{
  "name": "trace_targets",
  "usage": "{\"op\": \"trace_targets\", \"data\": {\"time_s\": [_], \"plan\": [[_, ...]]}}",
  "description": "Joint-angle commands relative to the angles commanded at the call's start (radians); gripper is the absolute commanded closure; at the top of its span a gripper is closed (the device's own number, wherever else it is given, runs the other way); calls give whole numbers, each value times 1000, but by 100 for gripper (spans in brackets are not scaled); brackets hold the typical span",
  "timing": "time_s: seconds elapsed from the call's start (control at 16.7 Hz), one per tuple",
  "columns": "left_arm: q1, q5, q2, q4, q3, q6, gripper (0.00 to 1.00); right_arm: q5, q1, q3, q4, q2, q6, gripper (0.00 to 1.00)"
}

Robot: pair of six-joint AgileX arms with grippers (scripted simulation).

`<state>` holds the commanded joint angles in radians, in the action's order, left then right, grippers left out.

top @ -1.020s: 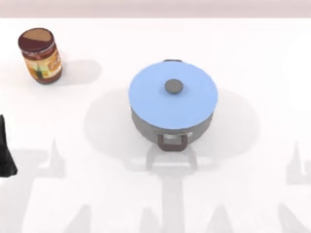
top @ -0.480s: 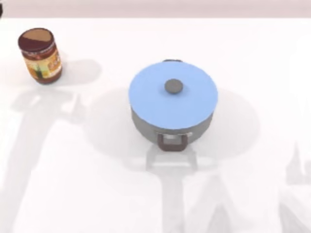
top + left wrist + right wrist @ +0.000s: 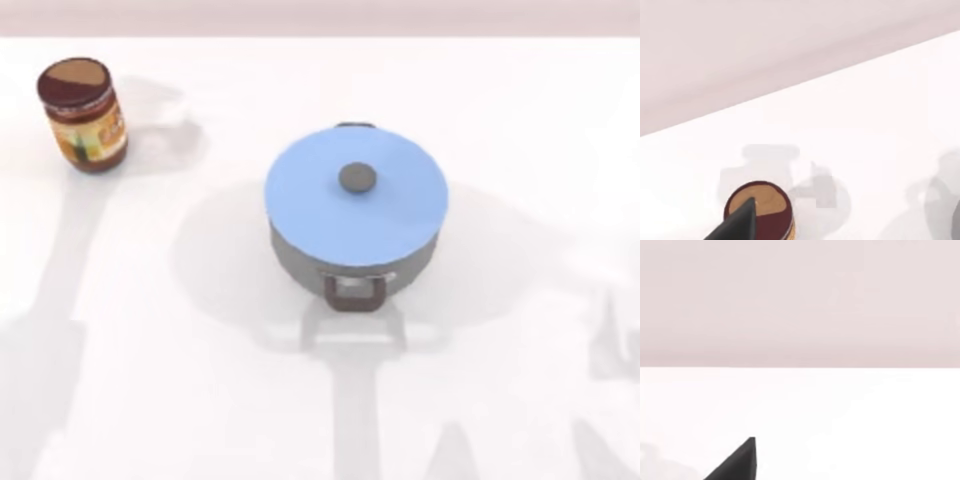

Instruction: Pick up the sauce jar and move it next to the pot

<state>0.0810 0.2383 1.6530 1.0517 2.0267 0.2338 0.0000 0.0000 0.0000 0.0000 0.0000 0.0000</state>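
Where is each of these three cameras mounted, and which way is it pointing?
Top view: above the table, looking down at a slant on the sauce jar at the table's far left and the pot near the middle; no arm shows, only shadows.
Left wrist view: on the left arm, looking down over the jar's lid; one dark tip of its fingers shows.
Right wrist view: on the right arm, facing bare tabletop and wall; one dark tip of its fingers shows.
Shared: top and left wrist views both show the sauce jar.

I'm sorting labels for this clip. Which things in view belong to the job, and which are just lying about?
Belong to the job:
- sauce jar, far left of the table
- pot, centre
- left tool, over the jar

Lying about:
- nothing; only the table
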Motion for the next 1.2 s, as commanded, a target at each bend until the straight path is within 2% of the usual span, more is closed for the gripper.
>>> {"op": "trace_targets", "data": {"time_s": [0.3,0.54,0.96,1.2], "plan": [[-12,-27,404,207,419,31,0,0,0,0,0,0,0,0],[-30,-73,677,336,632,38,0,0,0,0,0,0,0,0],[-63,-158,1011,484,841,35,0,0,0,0,0,0,0,0],[-69,-176,1068,507,875,34,0,0,0,0,0,0,0,0]]}}
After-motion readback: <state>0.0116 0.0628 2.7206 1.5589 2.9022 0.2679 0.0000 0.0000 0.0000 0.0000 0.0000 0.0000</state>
